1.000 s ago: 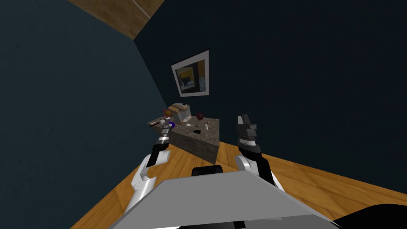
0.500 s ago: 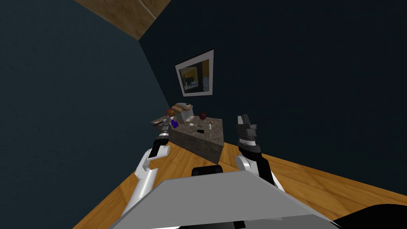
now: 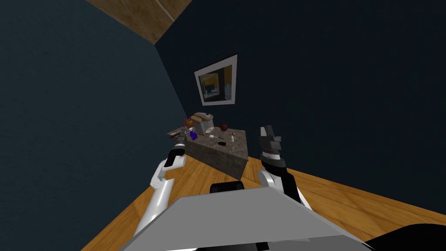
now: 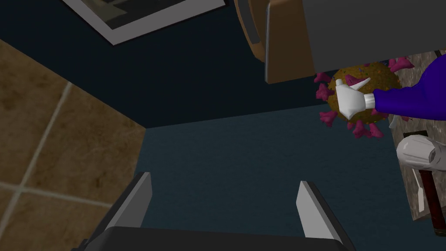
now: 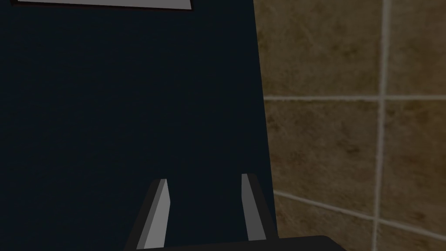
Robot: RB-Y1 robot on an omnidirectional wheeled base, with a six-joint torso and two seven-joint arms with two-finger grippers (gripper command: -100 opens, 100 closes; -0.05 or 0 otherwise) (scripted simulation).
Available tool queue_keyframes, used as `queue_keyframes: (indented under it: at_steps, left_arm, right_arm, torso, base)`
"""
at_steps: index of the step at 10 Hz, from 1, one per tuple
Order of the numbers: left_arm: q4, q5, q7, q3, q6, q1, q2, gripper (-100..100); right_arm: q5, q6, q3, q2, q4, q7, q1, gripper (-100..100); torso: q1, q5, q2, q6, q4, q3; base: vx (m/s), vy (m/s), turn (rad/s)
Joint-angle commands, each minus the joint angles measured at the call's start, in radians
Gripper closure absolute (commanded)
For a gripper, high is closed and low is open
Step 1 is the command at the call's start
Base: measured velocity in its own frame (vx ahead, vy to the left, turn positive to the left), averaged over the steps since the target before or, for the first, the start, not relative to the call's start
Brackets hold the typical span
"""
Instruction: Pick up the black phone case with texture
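Turning is what has just happened: your whole head view has slid over, so the table (image 3: 233,160) now sits a bit more to the right than it did a second ago. That is your own move, not the table's. The case (image 3: 221,143) lies flat on the table top, a small black thing near the middle, and nothing touches it.

Your left arm has stretched out more (the elbow looks straighter than before). The left gripper (image 3: 180,138) now hangs by the table's left end, near the bottle (image 3: 193,136). Its fingers stand wide apart with nothing between them. From the left wrist you see the ball (image 4: 376,72) with its pink spikes and the bottle off to one side of the fingers. Only dark wall lies between them, so the hand is not aimed at the case yet.

I think you are in the reach step, early in the job. The left gripper has come closer to the table but is well apart from the case, which lies further right along the top.

Your right gripper (image 3: 268,133) is held up to the right of the table, just as in the earlier pictures. Its fingers show a gap, smaller than the left's, and hold nothing.
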Motion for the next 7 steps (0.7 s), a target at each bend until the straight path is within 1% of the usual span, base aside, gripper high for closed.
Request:
queue_keyframes:
  at_steps: [1, 2, 3, 4, 5, 6, 7]
  left_arm:
    - [0.017, 0.003, 0.003, 0.010, 0.050, -0.020, 0.004, -100]
    - [0.051, 0.008, 0.007, 0.029, 0.081, -0.065, 0.009, -100]
    - [0.051, 0.008, 0.007, 0.029, 0.111, -0.065, 0.009, -100]
    - [0.051, 0.008, 0.007, 0.029, 0.129, -0.065, 0.009, -100]
    - [0.085, 0.014, 0.013, 0.046, 0.166, -0.110, 0.013, -100]
    - [0.085, 0.014, 0.013, 0.046, 0.191, -0.110, 0.013, -100]
    - [0.085, 0.014, 0.013, 0.046, 0.206, -0.110, 0.013, -100]
  right_arm:
    - [0.000, 0.000, 0.000, 0.000, 0.000, 0.000, 0.000, 0]
    - [0.000, 0.000, 0.000, 0.000, 0.000, 0.000, 0.000, 0]
    - [0.000, 0.000, 0.000, 0.000, 0.000, 0.000, 0.000, 0]
    - [0.000, 0.000, 0.000, 0.000, 0.000, 0.000, 0.000, 0]
    - [0.000, 0.000, 0.000, 0.000, 0.000, 0.000, 0.000, 0]
    - [0.000, 0.000, 0.000, 0.000, 0.000, 0.000, 0.000, 0]
    - [0.000, 0.000, 0.000, 0.000, 0.000, 0.000, 0.000, 0]
  torso:
    - [0.000, 0.000, 0.000, 0.000, 0.000, 0.000]
    - [0.000, 0.000, 0.000, 0.000, 0.000, 0.000]
    - [0.002, 0.000, 0.001, 0.000, 0.000, 0.000]
    - [0.001, 0.001, 0.001, 0.000, 0.000, 0.001]
    - [-0.001, 0.000, 0.001, 0.000, 0.000, 0.000]
    - [0.000, 0.000, 0.000, 0.000, 0.000, 0.000]
    - [0.000, 0.000, 0.000, 0.000, 0.000, 0.000]
  base:
    - [0.017, 0.073, -0.001]
    - [-0.011, 0.094, -0.003]
    - [-0.009, 0.086, -0.011]
    - [0.005, 0.042, -0.001]
    - [0.007, 0.067, -0.017]
    - [0.007, 0.066, -0.019]
    - [0.003, 0.033, -0.001]
